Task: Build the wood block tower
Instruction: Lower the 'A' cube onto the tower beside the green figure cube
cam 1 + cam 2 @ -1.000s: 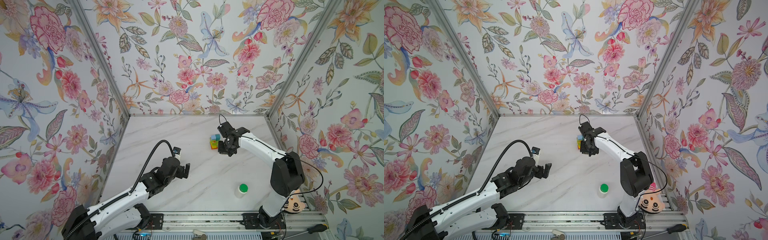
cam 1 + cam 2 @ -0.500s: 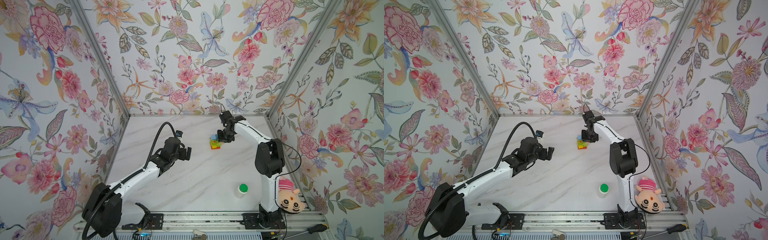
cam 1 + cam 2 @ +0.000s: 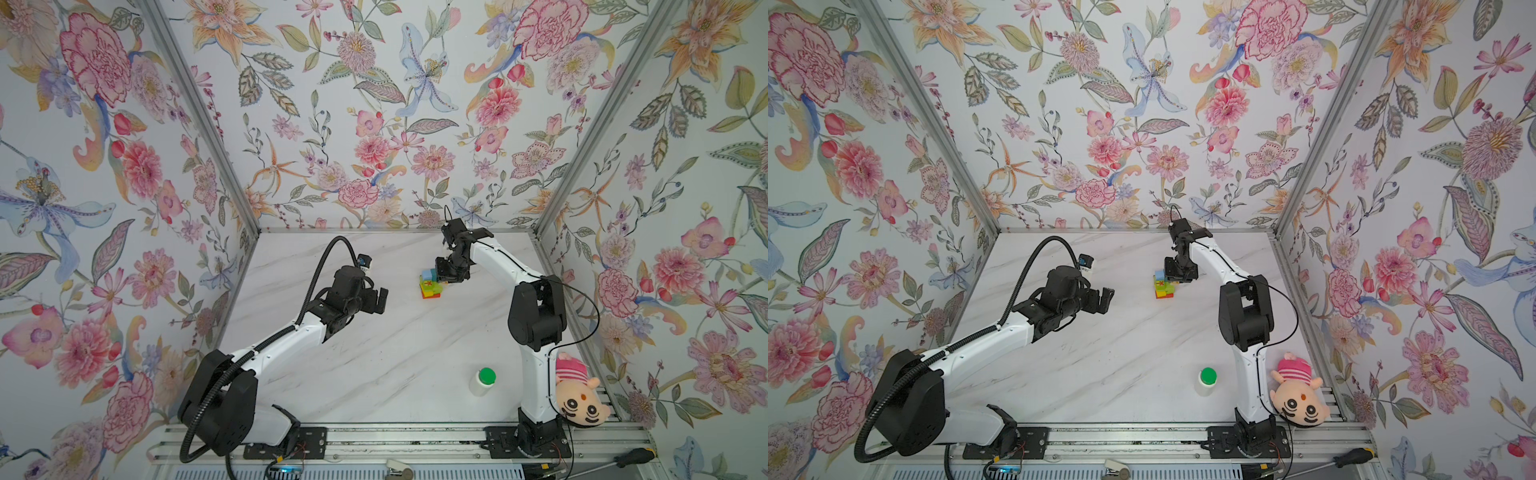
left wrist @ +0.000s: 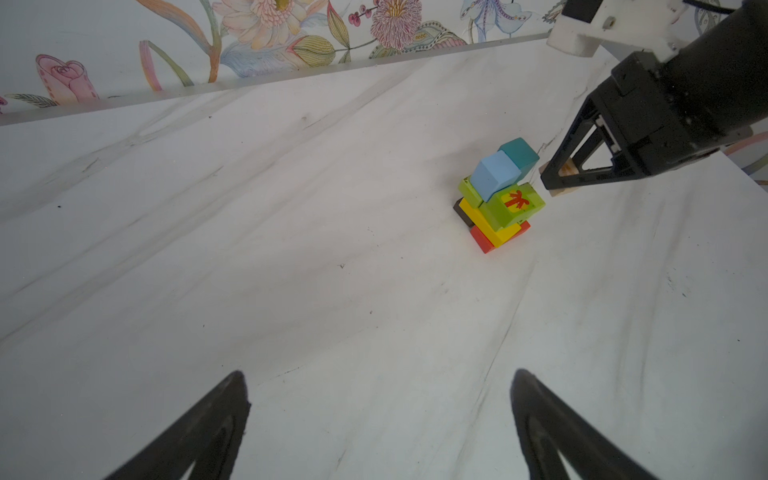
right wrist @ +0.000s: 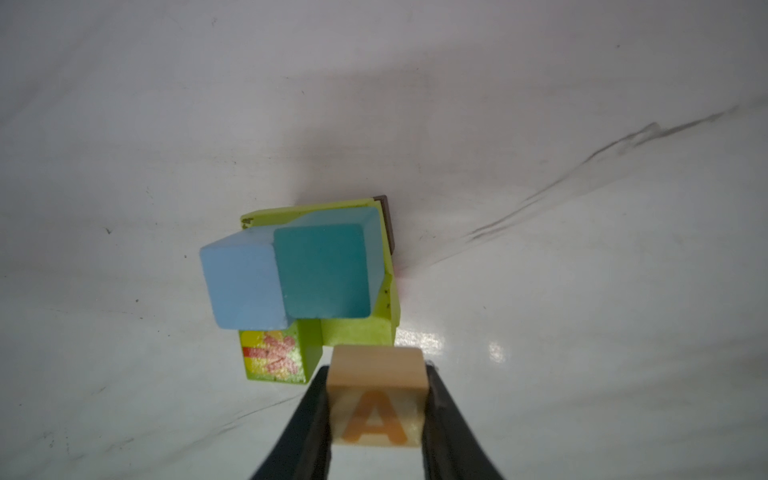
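1. Since a second ago, our left arm has stretched out over the table [image 3: 374,374]. It has carried the left gripper [image 3: 376,301] from the front-left part toward the middle.
2. Our right arm has moved its elbow inward, away from the right edge, so the doll [image 3: 579,395] by the front-right corner now shows fully. The right gripper [image 3: 446,276] stays beside the tower [image 3: 430,284].
3. We see the left gripper [image 4: 380,386] spread wide and holding nothing, pointed toward the tower [image 4: 498,199] and well apart from it.
4. We see the right gripper [image 5: 376,370] pinching the tan cube [image 5: 376,399] with an orange "A" on it.
5. That cube hangs just beside the tower [image 5: 316,282], on the side toward the right edge. We cannot tell whether they touch.
6. The tower [image 3: 1165,284] stands in the far half of the table, right of the middle.
7. Its lowest layer holds a brown block [image 4: 461,212] and a red block [image 4: 482,241], with a yellow block [image 4: 498,235] over them.
8. Lime-green pieces come next, among them a green cube [image 4: 513,203] with a red mark.
9. On top, a light-blue cube [image 4: 494,174] and a teal cube [image 4: 519,153] sit side by side, touching.
10. A white bottle [image 3: 482,380] with a green cap stands near the front edge, toward the right.
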